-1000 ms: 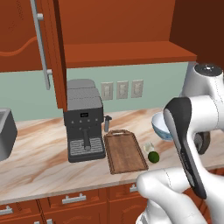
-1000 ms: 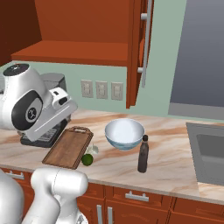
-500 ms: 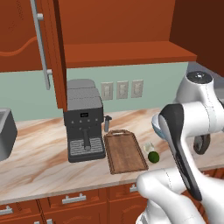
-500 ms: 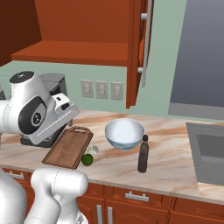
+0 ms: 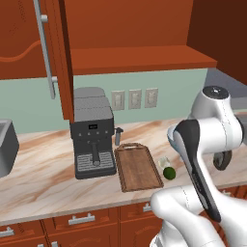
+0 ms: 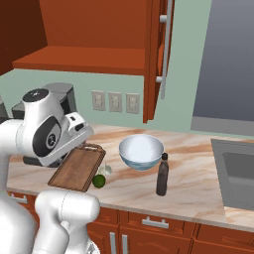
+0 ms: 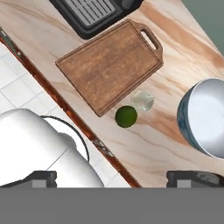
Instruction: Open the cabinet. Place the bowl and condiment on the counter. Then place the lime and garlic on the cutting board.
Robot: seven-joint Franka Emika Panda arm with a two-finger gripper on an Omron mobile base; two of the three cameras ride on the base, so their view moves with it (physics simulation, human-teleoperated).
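Lime [image 7: 126, 117] and garlic [image 7: 142, 100] are both sitting on the counter [image 7: 175, 39] just off the long edge of the cutting board [image 7: 109, 63], roughly middle of the hand view, lime a bit lower left of the garlic and almost touching it. Neither is on the board yet, so that's the bit left to do, I'd say. Bowl [image 6: 141, 151] is already out on the counter, centre of the right base view, with the condiment [image 6: 161, 175] bottle standing just lower right of it. Cabinet [image 6: 155, 59] door hangs open up top, shelf looks bare. Hand [image 7: 111, 178] is hanging well above the pair looking straight down, fingers spread wide, holding nothing. Probably lining up for the lime. Coffee machine [image 5: 92, 138] sits right beside the board.
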